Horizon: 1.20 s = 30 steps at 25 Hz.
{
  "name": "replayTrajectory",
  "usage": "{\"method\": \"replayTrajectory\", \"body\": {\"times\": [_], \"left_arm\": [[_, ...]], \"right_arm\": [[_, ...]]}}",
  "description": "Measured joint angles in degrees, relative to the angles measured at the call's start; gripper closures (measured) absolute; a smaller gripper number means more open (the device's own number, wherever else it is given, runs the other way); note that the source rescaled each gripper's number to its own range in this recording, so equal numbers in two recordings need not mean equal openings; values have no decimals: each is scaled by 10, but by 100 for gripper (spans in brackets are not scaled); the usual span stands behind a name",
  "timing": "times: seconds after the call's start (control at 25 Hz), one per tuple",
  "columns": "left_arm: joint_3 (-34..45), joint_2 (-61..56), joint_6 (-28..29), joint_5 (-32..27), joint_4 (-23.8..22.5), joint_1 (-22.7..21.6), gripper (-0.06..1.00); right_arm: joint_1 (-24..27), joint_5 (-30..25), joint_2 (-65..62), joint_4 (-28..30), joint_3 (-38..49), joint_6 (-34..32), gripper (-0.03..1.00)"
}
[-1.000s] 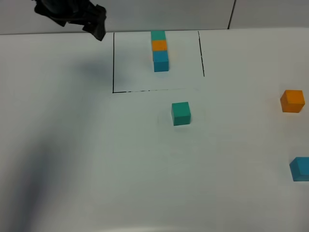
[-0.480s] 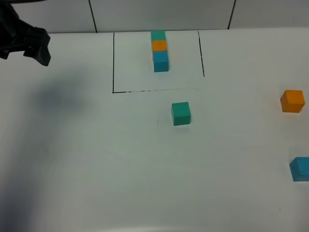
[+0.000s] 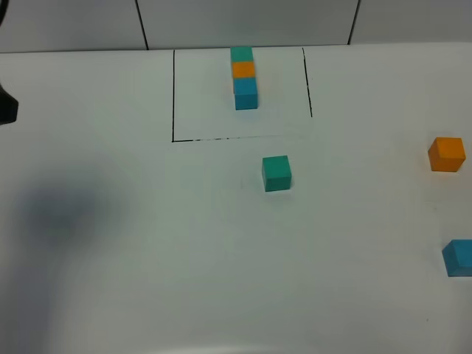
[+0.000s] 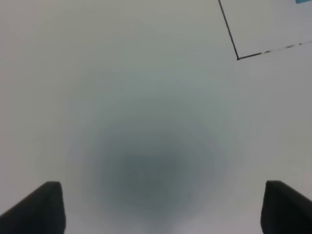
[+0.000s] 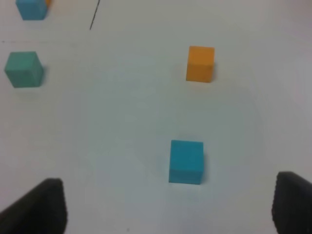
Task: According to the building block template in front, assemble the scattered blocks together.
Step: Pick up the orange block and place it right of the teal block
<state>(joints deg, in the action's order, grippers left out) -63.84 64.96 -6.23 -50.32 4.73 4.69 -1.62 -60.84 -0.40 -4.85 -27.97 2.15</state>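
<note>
The building block template is a black outline [image 3: 173,96] around a joined column [image 3: 244,77] of teal-green, orange and blue cubes at the table's far side. The scattered teal-green block [image 3: 276,173] sits just in front of the outline. The orange block [image 3: 447,154] and blue block [image 3: 459,257] lie at the right edge. My left gripper [image 4: 165,209] is open and empty over bare table; only a dark tip shows at the exterior view's left edge [image 3: 6,107]. My right gripper [image 5: 168,204] is open and empty, well above and short of the blue block [image 5: 186,162], with the orange block [image 5: 200,64] beyond. It is out of the exterior view.
The white table [image 3: 147,258] carries a soft shadow at the left. A tiled wall [image 3: 243,22] stands behind the table. The outline's near left corner [image 4: 237,57] shows in the left wrist view. The teal-green block [image 5: 23,69] shows in the right wrist view.
My left arm has swung from beside the template's far left corner out to the left edge of the view. No block has moved.
</note>
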Motion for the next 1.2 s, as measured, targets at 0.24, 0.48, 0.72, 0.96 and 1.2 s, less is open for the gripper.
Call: {"method": "replayTrajectory", "body": {"times": [0.24, 0.48, 0.72, 0.96, 1.2], "left_arm": [[68, -128, 28, -28, 1, 5, 10], [140, -226, 41, -48, 2, 5, 9], [218, -313, 42, -64, 17, 5, 10], [287, -410, 43, -78, 18, 5, 11], [320, -503, 43, -97, 18, 5, 14]], "right_arm": [[0, 0, 0, 0, 0, 0, 24], [0, 0, 0, 0, 0, 0, 24], [0, 0, 0, 0, 0, 0, 24], [0, 0, 0, 0, 0, 0, 24], [0, 0, 0, 0, 0, -1, 24]]}}
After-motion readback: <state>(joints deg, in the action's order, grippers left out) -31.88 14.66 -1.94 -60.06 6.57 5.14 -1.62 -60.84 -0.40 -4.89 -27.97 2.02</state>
